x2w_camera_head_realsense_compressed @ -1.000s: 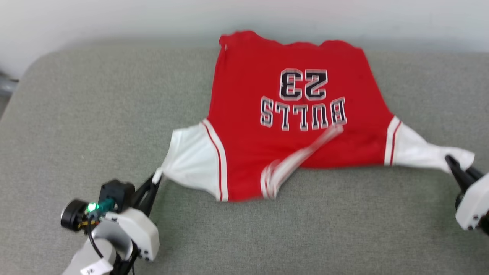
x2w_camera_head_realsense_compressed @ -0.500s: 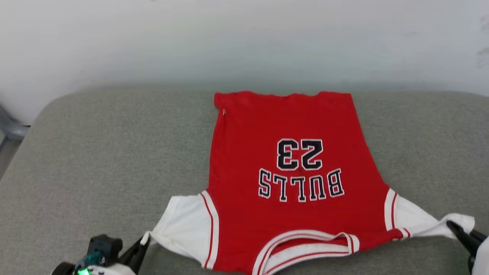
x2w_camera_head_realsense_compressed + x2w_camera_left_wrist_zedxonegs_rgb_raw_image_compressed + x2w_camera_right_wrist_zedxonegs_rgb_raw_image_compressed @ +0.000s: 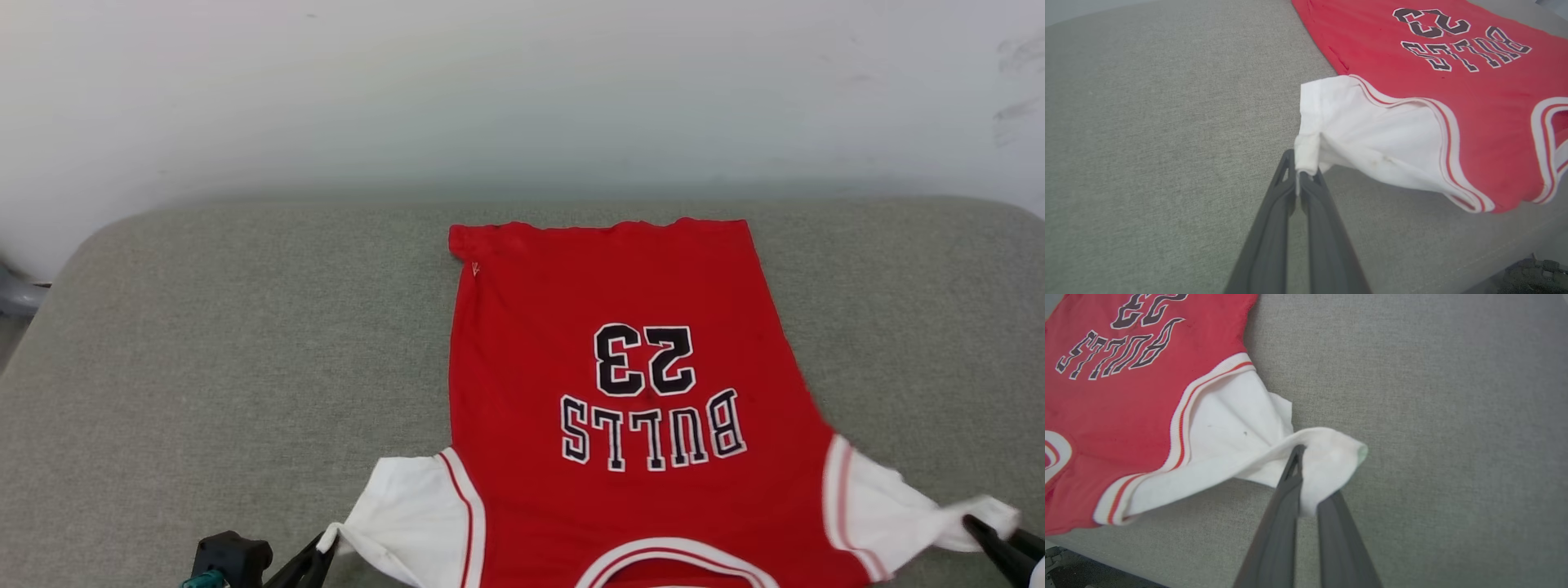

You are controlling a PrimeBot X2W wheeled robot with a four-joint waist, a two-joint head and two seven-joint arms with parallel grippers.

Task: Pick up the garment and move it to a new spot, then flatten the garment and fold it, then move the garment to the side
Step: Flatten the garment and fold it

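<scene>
Head view, item 1: the garment [image 3: 620, 343], red jersey tee, print side up, spread on the grey cushion [image 3: 245, 343]. Hem lies twd the wall [image 3: 490, 98], collar [image 3: 678, 559] at the near edge, right of centre. Body mostly flat; both white sleeves drawn out sideways.

Item 2: left gripper [image 3: 1300, 171]. Jaws closed, pinching only the cuff corner of the left sleeve [image 3: 1372, 134]. Sleeve is lifted off the cushion near the pinch.

Item 3: right gripper [image 3: 1310, 475]. Cuff of the right sleeve [image 3: 1229, 416] sits betw. the two fingers, one over the cloth, one under, w/ a narrow gap. Cannot tell whether it clamps or lets go.

Risks, as judged:
- Uneven release: one side drops while the other pulls, so the body skews and wrinkles; flattening needs a redo.
- Left pinch is thin, hem only; a tug prob. slips it out and the sleeve curls under.
- Right cuff drapes over a finger; on withdrawal the cloth may snag and fold the sleeve back on itself.
- Collar end is near the cushion's front edge [image 3: 1515, 245]; a pull twd the robot could slide the shoulders over the lip.
- Raised sleeves may land bunched, spoiling fold lines.
</scene>
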